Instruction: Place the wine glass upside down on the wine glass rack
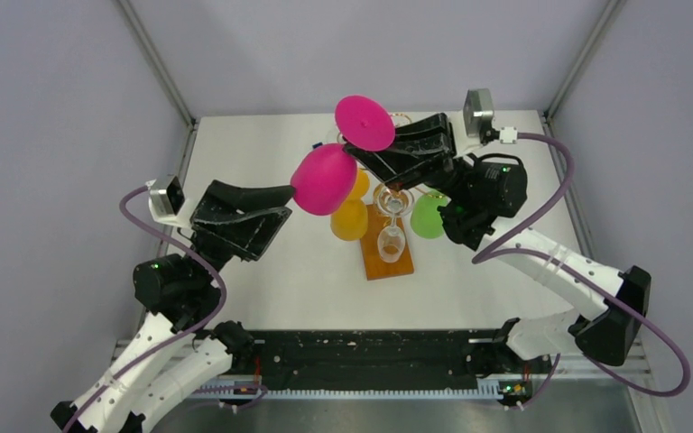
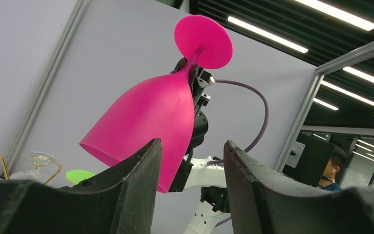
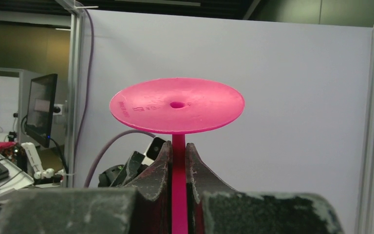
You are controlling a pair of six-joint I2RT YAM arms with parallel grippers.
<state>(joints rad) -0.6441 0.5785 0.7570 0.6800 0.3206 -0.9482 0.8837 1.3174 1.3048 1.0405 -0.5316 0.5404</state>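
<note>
**Pink glass held inverted beside the rack**

The one matte pink wine glass (image 1: 325,179) hangs foot-up, just left of the gold wire wine glass rack (image 1: 374,263) with its flat wooden base. The right gripper (image 3: 178,151) is clamped on the thin stem. The left gripper (image 2: 192,161) stands open at the bowl's rim. On the rack are one yellow-orange glass (image 1: 349,219), one green glass (image 1: 429,216) and two clear glasses (image 1: 390,242).

The wine glass (image 1: 325,179), opaque magenta, is held aloft by its stem, inverted and tilted: round foot uppermost, open bowl facing down and left. It hangs just left of the wine glass rack (image 1: 388,262), gold wire on an orange-brown wooden base, standing mid-table.
</note>
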